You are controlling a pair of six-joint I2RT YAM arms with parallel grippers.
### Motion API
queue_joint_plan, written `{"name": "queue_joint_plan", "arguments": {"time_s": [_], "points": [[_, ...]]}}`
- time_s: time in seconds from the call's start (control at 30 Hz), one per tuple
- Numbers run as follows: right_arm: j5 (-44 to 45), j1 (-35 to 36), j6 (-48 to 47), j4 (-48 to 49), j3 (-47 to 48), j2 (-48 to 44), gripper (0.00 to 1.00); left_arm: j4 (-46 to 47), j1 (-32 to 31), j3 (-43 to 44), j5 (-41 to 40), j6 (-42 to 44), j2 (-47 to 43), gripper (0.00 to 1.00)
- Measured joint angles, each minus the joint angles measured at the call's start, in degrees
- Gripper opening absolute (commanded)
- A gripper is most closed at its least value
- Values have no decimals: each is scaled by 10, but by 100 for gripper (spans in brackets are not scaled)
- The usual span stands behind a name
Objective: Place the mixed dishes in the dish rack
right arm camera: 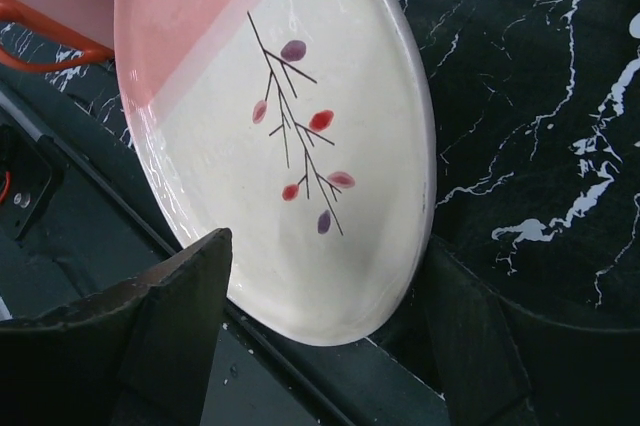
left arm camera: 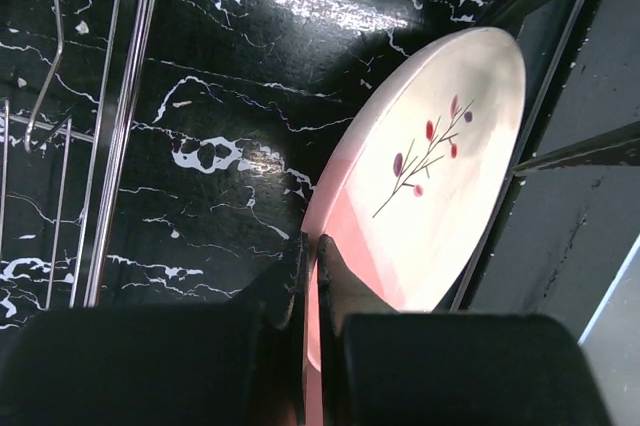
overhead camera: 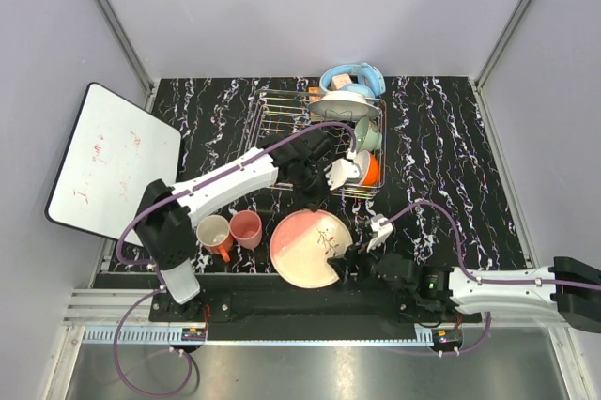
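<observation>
Rim of the pink-and-cream plate (overhead camera: 305, 245) sat between the spread jaws of the right end effector (right arm camera: 325, 291). It stood open on either side of the plate's near right edge without, as far as I could tell, pinching it. The plate was held tilted over the near edge of the desk (overhead camera: 441, 156), directly ahead of that arm.

The dish rack (overhead camera: 272, 128) lay beyond the plate on the far side, its long axis running left to right. Its right end held the white plate (overhead camera: 345, 104), the pale green bowl (overhead camera: 369, 135) and the orange-outside white bowl (overhead camera: 369, 171); only bare wires showed in its left part.

The left end effector (left arm camera: 312, 271), jaws shut on the plate's rim, hung between plate and rack, and I judged it could obstruct a straight carry. The salmon-pink cup (overhead camera: 247, 228) and cream mug (overhead camera: 214, 233) stood just left of the plate.
</observation>
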Motion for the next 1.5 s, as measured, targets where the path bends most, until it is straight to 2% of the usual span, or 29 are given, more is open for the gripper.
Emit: {"name": "queue_joint_plan", "arguments": {"time_s": [0.17,0.2,0.43,0.63,0.73,0.87,0.9,1.0,1.2,1.3,1.33,1.37,1.5], "points": [[-18,-10,-16,32,-3,11,86,-1,-4,16,10,-6,0,0],[-14,-10,-18,41,-5,6,89,3,-6,19,14,-8,0,0],[24,-26,-25,92,-8,-76,89,12,-18,23,25,-10,-5,0],[18,-40,-9,106,-8,5,83,12,-18,21,24,-10,-7,0],[7,-40,2,91,-5,67,77,19,-18,5,21,-10,-11,0],[3,-40,16,58,30,148,68,24,-16,-42,14,-8,-18,5],[3,-40,17,54,40,166,62,26,-15,-55,12,-8,-18,5],[3,-41,21,49,61,207,55,27,-7,-87,6,-7,-18,6],[2,-41,27,47,79,240,52,33,17,-103,0,-6,-18,7],[4,-41,28,42,79,240,31,40,24,-103,-1,-6,-18,8],[3,-42,31,38,78,239,9,42,25,-103,-2,-5,-18,9],[3,-42,30,36,78,238,0,43,27,-103,-2,-5,-18,10],[5,-44,40,28,78,225,0,47,33,-104,-2,-4,-18,19]]}}
